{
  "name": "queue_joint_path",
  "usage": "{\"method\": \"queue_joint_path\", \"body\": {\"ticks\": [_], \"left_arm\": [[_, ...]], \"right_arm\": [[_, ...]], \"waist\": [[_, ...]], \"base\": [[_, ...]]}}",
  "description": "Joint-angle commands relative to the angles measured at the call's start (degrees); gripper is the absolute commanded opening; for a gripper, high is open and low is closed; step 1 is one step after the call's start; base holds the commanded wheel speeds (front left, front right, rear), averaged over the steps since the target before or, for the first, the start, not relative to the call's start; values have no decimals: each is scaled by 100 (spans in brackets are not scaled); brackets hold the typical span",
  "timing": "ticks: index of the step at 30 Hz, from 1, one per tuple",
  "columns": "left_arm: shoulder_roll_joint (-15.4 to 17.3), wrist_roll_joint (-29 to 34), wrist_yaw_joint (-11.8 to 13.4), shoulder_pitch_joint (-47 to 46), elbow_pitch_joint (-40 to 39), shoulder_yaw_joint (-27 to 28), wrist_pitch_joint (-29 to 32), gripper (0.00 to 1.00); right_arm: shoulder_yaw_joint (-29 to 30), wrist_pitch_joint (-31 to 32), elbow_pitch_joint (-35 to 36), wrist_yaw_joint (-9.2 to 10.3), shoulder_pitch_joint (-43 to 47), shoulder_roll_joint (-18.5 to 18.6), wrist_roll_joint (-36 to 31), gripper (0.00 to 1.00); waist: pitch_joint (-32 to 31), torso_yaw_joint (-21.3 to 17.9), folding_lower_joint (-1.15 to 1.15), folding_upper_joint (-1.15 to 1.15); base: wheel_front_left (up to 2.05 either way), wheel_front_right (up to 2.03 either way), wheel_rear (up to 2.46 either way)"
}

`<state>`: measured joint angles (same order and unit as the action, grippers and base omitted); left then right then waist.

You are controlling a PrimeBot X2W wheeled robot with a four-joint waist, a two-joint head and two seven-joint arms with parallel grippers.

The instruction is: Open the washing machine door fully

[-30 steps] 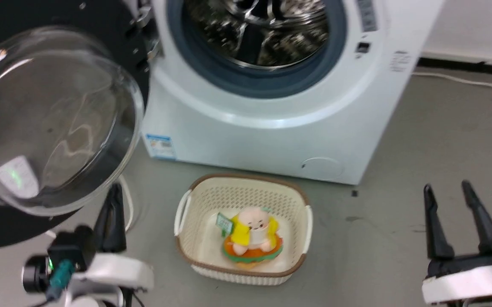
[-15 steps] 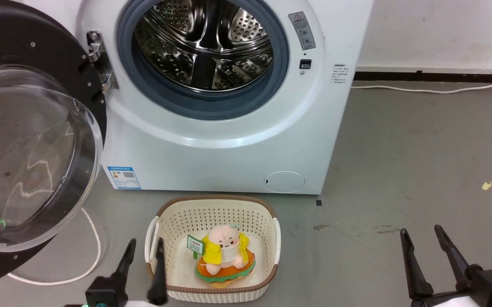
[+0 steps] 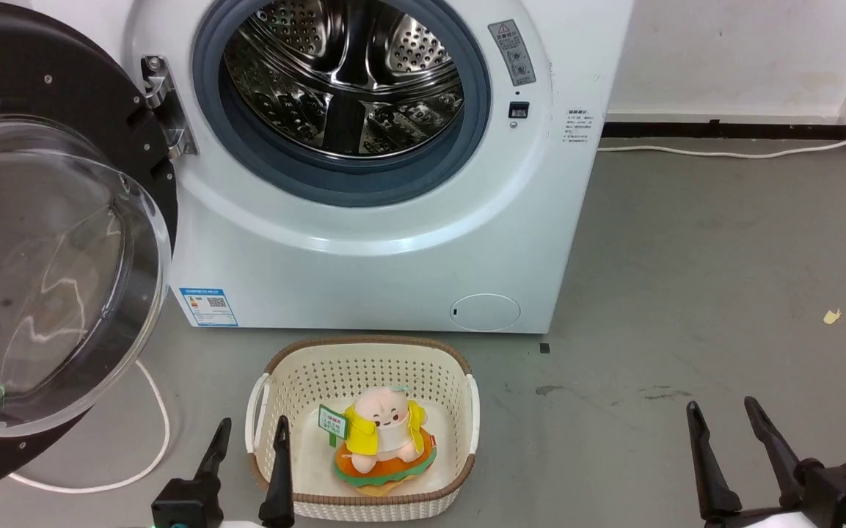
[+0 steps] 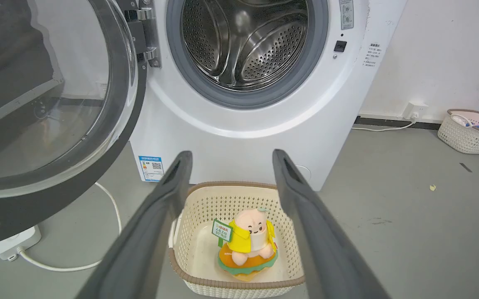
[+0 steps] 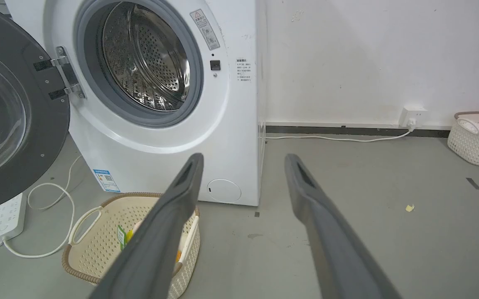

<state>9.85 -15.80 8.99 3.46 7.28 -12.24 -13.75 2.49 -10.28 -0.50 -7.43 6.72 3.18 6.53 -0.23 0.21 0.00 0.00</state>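
We see the washing machine door (image 3: 48, 257) in part: the head view's left edge cuts off its black rim, and the glass bowl carries reflections that blur what lies behind it. The top of the washing machine (image 3: 364, 271) is cut off too, and the print on its blue label (image 3: 208, 306) is too small to read. Both wrists run off the bottom edge, so only the fingers and a little of each body show. The left gripper (image 3: 254, 422) has one finger overlapping the left rim of the basket (image 3: 364, 345), and we cannot tell whether they touch. A second ago the picture was blurred and framed closer, so the camera has moved. Even so, the left gripper then sat just under the door's glass bowl, and it is now low and well apart from the door. Since half a second ago almost nothing has changed, and the door stands just as wide. It is swung out to the machine's left on its metal hinge (image 3: 162, 106), leaving the steel drum (image 3: 349, 66) fully exposed. The door lies up and to the left of the left gripper, whose fingers are spread apart and hold nothing. The right gripper (image 3: 720, 403) is far across the floor, equally spread and empty. A plush toy (image 3: 382, 436) sits in the basket.
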Motion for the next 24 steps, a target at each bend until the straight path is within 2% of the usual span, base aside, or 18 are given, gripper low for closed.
{"method": "queue_joint_path", "body": {"ticks": [1,10,11,24], "left_arm": [[13,27,33,-50,-24,-8,-32,100],[29,21,73,-81,-123,-45,-7,100],[10,1,58,-19,-115,-25,10,0],[-47,119,-17,-42,-166,77,118,0]], "right_arm": [[-11,-21,-22,-6,19,-29,25,100],[-45,-49,-71,-6,-20,-30,39,100],[-41,-13,-70,0,-10,-1,10,0],[-56,80,-60,0,-60,-2,-41,0]], "waist": [[-1,5,0,0],[-9,10,0,0],[-9,10,0,0],[-6,8,0,0]], "base": [[0,0,0],[0,0,0],[0,0,0],[0,0,0]]}}
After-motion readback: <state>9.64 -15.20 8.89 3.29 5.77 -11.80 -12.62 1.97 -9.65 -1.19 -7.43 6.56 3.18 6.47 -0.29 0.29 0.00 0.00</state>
